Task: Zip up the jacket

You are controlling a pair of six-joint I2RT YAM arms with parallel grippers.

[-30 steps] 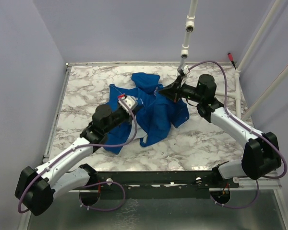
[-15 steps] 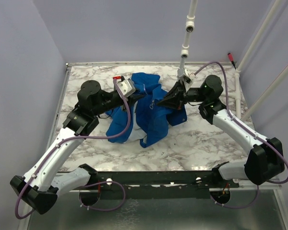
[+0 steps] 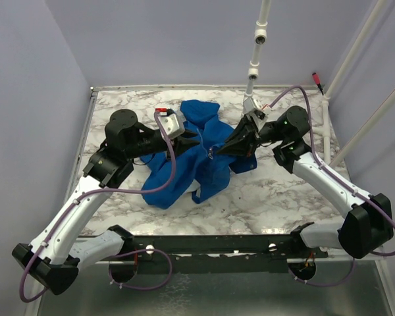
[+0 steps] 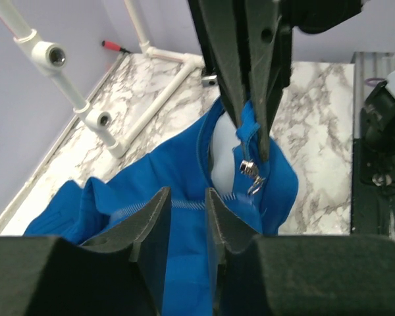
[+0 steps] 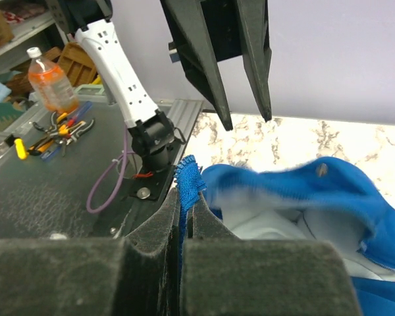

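The royal-blue jacket (image 3: 204, 161) lies bunched on the marble table (image 3: 112, 112), with pale lining (image 4: 222, 148) showing. My right gripper (image 3: 217, 153) is shut on a frayed blue edge of the jacket (image 5: 192, 179), beside the silver zipper pull (image 4: 251, 172), and holds it raised. My left gripper (image 3: 196, 139) faces it just above the fabric. In the right wrist view the left gripper (image 5: 247, 122) hangs with its fingers apart and only wall between them. In the left wrist view blue cloth and zipper teeth (image 4: 118, 212) lie beyond its tips.
A white pipe frame (image 3: 257, 39) rises at the back, and more pipes (image 4: 85, 99) run along the right side. A red-tipped tool (image 3: 317, 80) lies at the far right corner. A black rail (image 3: 210, 245) borders the near edge. A bottle (image 5: 49, 82) and hand tools sit off the table.
My left arm lifted off the jacket's left part and swung back and up, its jaws parting, and now points at the right gripper. The right gripper pulled the jacket edge up and toward the near edge.
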